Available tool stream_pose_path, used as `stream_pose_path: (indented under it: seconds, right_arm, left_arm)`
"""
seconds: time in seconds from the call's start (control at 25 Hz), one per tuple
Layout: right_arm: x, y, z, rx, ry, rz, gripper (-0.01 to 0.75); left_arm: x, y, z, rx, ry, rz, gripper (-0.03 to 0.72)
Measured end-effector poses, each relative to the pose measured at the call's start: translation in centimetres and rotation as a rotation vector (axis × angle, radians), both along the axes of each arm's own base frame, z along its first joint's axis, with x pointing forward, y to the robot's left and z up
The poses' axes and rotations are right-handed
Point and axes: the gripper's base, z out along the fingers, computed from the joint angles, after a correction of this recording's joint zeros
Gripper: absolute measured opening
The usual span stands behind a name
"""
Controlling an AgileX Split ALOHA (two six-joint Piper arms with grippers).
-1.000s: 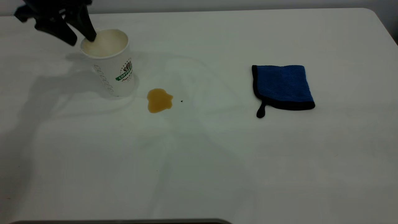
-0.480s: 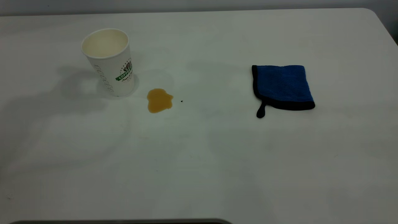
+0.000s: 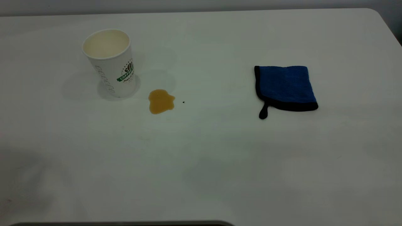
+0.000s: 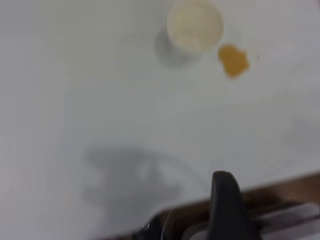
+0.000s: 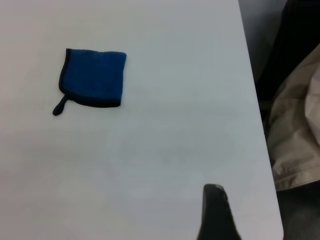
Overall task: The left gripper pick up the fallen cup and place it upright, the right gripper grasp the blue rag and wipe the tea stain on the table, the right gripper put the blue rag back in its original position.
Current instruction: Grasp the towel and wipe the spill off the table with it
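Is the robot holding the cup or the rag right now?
Neither. The cup stands alone by the stain, and the rag lies untouched on the table. No end effector is near them.

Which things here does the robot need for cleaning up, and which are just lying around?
For the job:
paper cup, standing upright
tea stain beside the cup
blue rag, lying flat
table

Just lying about:
tiny black speck near the stain
beige cloth off the table's edge

Looks like a lab or test room: bare white table (image 3: 220,163), plain grey wall (image 3: 188,4) behind, nothing homely.
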Motion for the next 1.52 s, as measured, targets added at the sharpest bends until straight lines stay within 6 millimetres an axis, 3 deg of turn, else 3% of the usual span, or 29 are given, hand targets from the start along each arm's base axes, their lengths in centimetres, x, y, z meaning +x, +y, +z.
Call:
stream_pose_path:
  seconds: [0.12, 0.28, 0.4, 0.6, 0.8, 1.12, 1.32, 1.52]
  right_arm:
    - [0.0, 0.0, 0.0, 0.0, 0.0, 0.0, 0.532]
    - [0.0, 0.0, 0.0, -0.001, 0.0, 0.0, 0.532]
    - [0.0, 0.0, 0.0, -0.002, 0.0, -0.001, 0.532]
    - [0.0, 0.1, 0.0, 0.009, 0.0, 0.008, 0.532]
    - [0.1, 0.4, 0.7, 0.013, -0.052, 0.041, 0.533]
    - [2.1, 1.3, 1.4, 0.094, -0.034, 0.113, 0.586]
    - [3.8, 2.0, 2.0, 0.129, -0.065, 0.179, 0.587]
    - [7.0, 2.0, 1.8, 0.117, 0.013, 0.192, 0.587]
  left_arm:
    - [-5.0, 0.8, -3.4, 0.029, 0.006, 0.015, 0.48]
    - [-9.5, 1.6, -7.5, 0.055, -0.017, 0.039, 0.48]
    - [-10.9, 1.9, -10.0, 0.067, -0.001, 0.066, 0.48]
    - [-11.5, 2.0, -12.5, 0.064, -0.017, 0.078, 0.48]
    - [-12.5, 2.1, -12.8, 0.057, -0.07, 0.08, 0.48]
    - [-14.1, 2.3, -12.5, 0.04, -0.189, 0.09, 0.48]
    - [-15.3, 2.8, -12.4, 0.033, -0.277, 0.146, 0.48]
    - [-16.7, 3.0, -12.5, 0.016, -0.376, 0.163, 0.48]
